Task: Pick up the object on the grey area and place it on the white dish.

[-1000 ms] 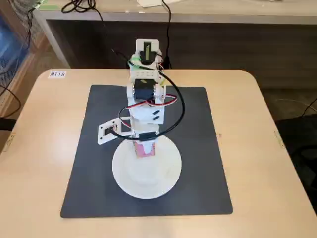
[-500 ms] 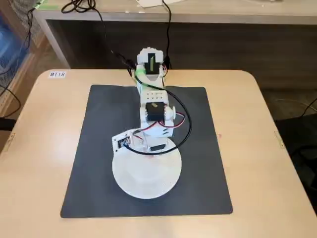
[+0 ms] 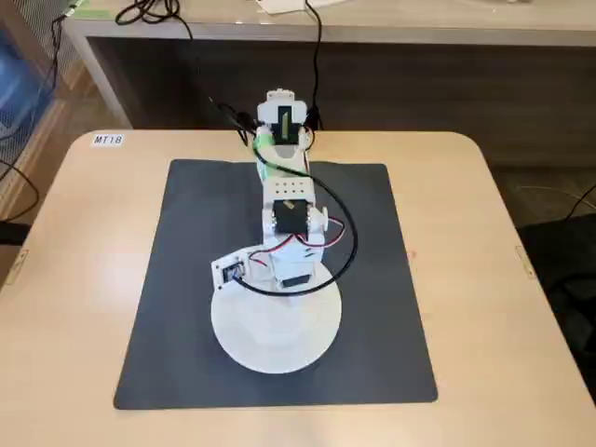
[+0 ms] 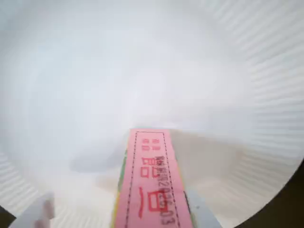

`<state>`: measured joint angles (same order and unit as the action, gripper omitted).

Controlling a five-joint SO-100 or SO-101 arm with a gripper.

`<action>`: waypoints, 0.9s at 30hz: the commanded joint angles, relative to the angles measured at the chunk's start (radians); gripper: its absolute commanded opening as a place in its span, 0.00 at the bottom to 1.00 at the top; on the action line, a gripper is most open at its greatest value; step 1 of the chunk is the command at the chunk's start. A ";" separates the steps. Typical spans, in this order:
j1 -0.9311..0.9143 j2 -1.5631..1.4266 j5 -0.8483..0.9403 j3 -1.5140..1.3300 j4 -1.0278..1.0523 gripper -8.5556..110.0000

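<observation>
Pink box (image 4: 151, 183) low over white dish (image 4: 228, 61) in wrist view; contact with dish unclear. I read gripper (image 4: 123, 213) as clamped on box, fingers flanking it. Pickup and carry done, I judge; release and retreat left. Fixed view: arm hides box, dish (image 3: 244, 346) sits on grey mat (image 3: 186, 242). Nothing blocks.

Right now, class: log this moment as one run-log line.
phase: placing | gripper: holding pink box | box: low over white dish | dish: on grey mat
</observation>
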<state>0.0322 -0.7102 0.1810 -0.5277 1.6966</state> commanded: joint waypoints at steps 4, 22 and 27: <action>-0.018 -0.196 0.017 -0.114 0.002 0.49; -0.028 -0.796 0.046 -0.485 0.000 0.53; -0.060 -1.319 -0.052 -0.827 -0.080 0.08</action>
<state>0.0015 -1.6720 0.1841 -1.1582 1.6843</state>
